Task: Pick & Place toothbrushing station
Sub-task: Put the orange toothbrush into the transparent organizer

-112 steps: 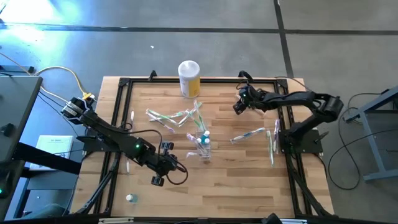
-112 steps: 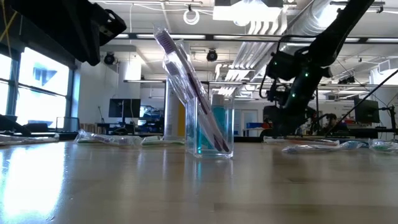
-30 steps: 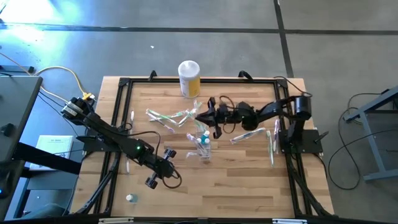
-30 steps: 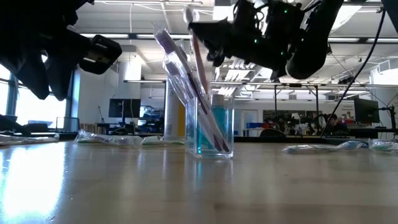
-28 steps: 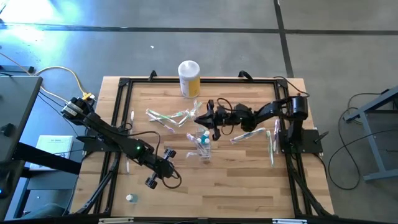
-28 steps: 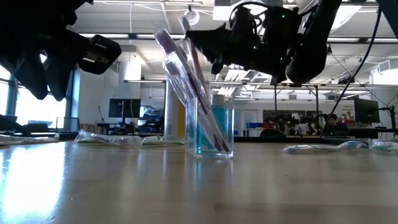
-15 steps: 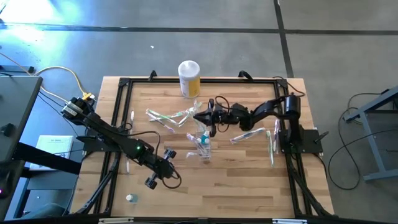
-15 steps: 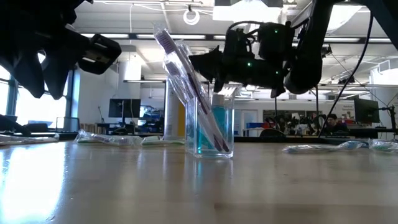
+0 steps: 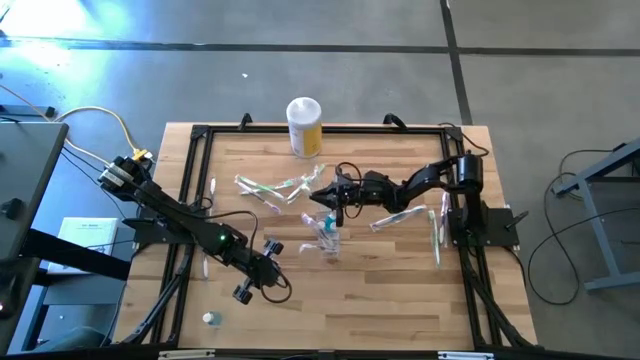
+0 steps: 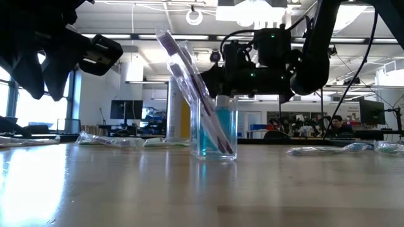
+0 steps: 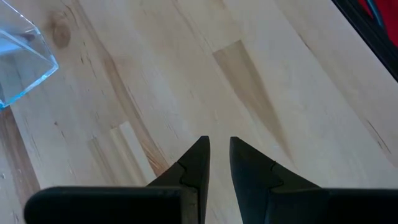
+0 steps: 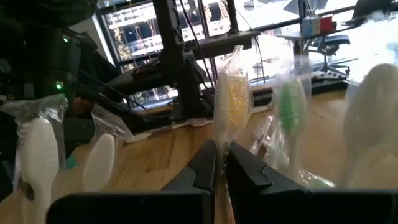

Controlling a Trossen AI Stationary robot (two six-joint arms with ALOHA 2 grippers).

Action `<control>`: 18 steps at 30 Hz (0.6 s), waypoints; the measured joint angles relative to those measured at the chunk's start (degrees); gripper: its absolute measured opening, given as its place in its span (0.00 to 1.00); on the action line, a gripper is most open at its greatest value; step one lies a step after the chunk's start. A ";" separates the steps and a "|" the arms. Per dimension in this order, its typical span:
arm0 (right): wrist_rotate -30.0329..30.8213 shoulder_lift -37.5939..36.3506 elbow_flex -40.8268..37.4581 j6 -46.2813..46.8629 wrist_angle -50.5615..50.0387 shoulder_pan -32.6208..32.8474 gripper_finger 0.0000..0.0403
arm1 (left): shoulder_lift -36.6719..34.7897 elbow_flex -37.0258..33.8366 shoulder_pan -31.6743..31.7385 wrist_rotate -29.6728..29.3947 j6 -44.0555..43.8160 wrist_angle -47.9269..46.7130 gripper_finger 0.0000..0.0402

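A small clear cup (image 9: 328, 236) stands mid-table with toothbrushes leaning out of it (image 10: 183, 69). Its corner also shows in the left wrist view (image 11: 18, 62). My right gripper (image 9: 322, 195) hangs just beyond the cup's mouth (image 10: 211, 77), shut on a wrapped toothbrush with a yellow head (image 12: 229, 99). That brush's lower end is hidden. Other brush heads stand close around the fingers (image 12: 40, 162). My left gripper (image 9: 242, 292) waits above bare wood near the left front. Its fingers (image 11: 216, 146) are almost together with nothing between them. My right gripper pinches the wrapped toothbrush between its two fingers, on the stem just under the head (image 12: 224, 138). The fingers reach in from the table's right, slanting slightly down, and lie across the brush. The brush stands nearly upright, head up. Whether its lower end is inside the cup I cannot tell.
A white-lidded yellow canister (image 9: 304, 125) stands at the far edge. Loose wrapped toothbrushes lie left of the gripper (image 9: 275, 190), right of it (image 9: 400, 215) and along the right rail (image 9: 437, 232). A small white thing (image 9: 208, 318) lies at the near left.
My right gripper has come down with the toothbrush, from well above the cup to the level of its mouth. It has also edged toward the table's left. The brush has sunk with it, staying head up.
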 joint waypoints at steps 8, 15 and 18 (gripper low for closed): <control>-2.05 0.00 -0.02 1.56 -2.28 -0.02 0.04 | 0.02 0.00 0.00 -0.02 0.00 0.00 0.15; -2.05 -1.10 -0.02 1.43 -3.89 -0.02 0.14 | 0.02 0.00 0.00 -0.02 -0.02 0.00 0.15; -1.95 -2.78 -0.02 0.66 -7.06 -0.02 0.20 | 0.02 0.00 0.00 -0.02 -0.57 0.07 0.15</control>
